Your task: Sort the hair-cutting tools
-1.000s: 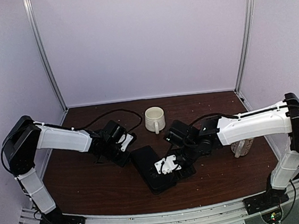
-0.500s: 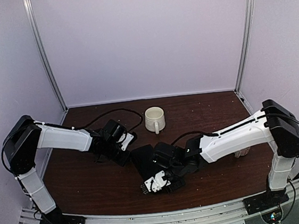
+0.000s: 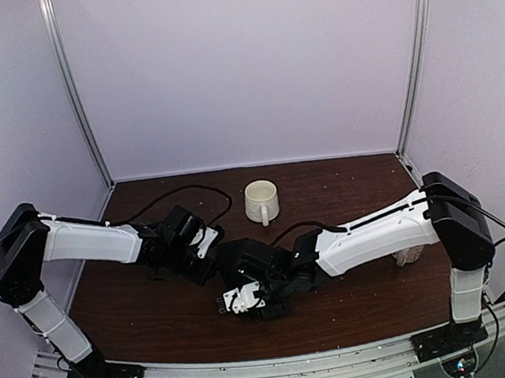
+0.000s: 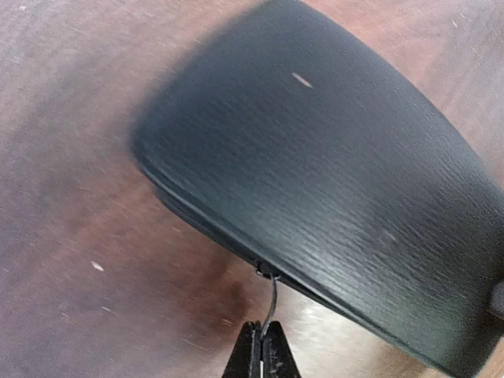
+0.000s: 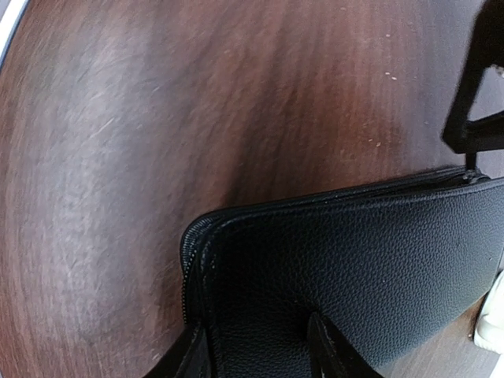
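left fingers (image 4: 258,358) pinched shut on zipper pull (image 4: 272,303) of black case (image 4: 331,173), right fingers (image 3: 240,298) clamping its edge

Case (image 3: 240,258) lying flat on the bench (image 3: 158,321), a little left of centre. A mug (image 3: 261,202) stands behind it, well apart, towards the rear wall. The left pincer (image 4: 260,356) lies just left of the case and is closed upon the zip pull (image 4: 272,303) that projects from the case's edge. The right pincer (image 5: 260,346) sits at the near end of the case, with the case's corner clasped between its fingers. A second mug (image 3: 410,255) stands near the bench's right edge, partly hidden by the right arm.
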You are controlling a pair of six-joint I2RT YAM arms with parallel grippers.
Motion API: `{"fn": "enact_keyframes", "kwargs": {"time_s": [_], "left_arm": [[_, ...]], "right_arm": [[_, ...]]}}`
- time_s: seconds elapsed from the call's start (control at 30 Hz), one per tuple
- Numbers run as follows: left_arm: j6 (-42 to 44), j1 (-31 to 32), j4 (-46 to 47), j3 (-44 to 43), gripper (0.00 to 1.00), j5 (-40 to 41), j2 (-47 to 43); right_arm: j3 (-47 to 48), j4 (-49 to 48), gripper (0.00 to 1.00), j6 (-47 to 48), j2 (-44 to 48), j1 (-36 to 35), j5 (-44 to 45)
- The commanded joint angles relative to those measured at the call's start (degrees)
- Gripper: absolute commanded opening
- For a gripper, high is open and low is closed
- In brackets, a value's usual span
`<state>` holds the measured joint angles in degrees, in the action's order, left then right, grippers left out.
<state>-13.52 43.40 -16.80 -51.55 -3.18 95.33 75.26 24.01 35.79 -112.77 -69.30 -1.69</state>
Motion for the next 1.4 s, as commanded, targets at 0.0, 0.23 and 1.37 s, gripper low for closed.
{"fn": "enact_keyframes", "kwargs": {"time_s": [0.0,0.23,1.37], "left_arm": [[-3.4,3.5,-1.6,2.1,0.00,-3.9,-1.7],[-7.4,9.7,-0.5,2.7,0.00,-7.0,-0.4],[-22.1,12.0,9.3,15.8,0.00,-9.9,-12.1]], "right_arm": [[1.0,3.3,0.42,-6.6,-5.0,3.6,0.8],[4.3,4.0,0.42,-11.1,-6.0,5.0,1.0],[4.9,-0.7,0.43,-32.2,-5.2,6.0,6.0]]}}
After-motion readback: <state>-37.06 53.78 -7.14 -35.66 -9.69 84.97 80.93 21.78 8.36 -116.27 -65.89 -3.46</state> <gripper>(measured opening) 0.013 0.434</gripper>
